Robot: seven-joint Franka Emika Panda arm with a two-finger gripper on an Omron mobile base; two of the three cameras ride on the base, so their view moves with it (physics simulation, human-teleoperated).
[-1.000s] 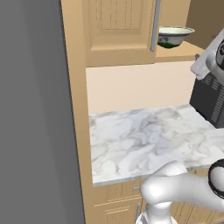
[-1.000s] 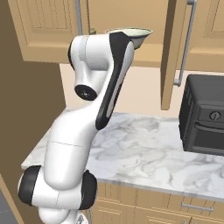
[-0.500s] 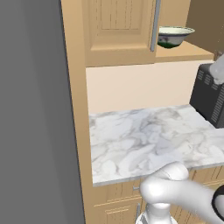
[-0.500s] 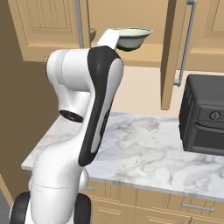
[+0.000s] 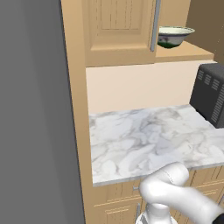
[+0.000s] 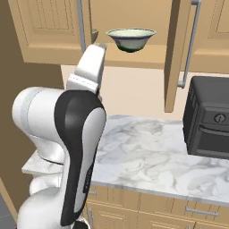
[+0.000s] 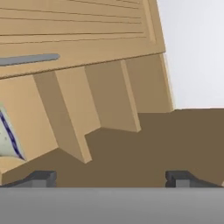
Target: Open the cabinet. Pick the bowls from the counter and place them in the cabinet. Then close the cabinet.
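A black oven-like appliance (image 6: pixel 208 120) stands at the right end of the marble surface, against the back wall (one round knob shows on its front panel). From the left base view, its side (image 5: pixel 211 98) carries rows of vent slots. The wall (image 5: pixel 135 87) behind it is plain pale beige. Lower wooden cabinets (image 6: pixel 147 214) with short grey handles sit beneath the slab. A flat grey panel (image 5: pixel 37 113) occupies the left side.

The arm (image 6: pixel 80 134) hid part of the counter (image 6: pixel 147 156), the black oven (image 5: pixel 212 98) ran off the left base view's right edge, and the hand view cut a bowl (image 7: pixel 8 140) at its left edge.
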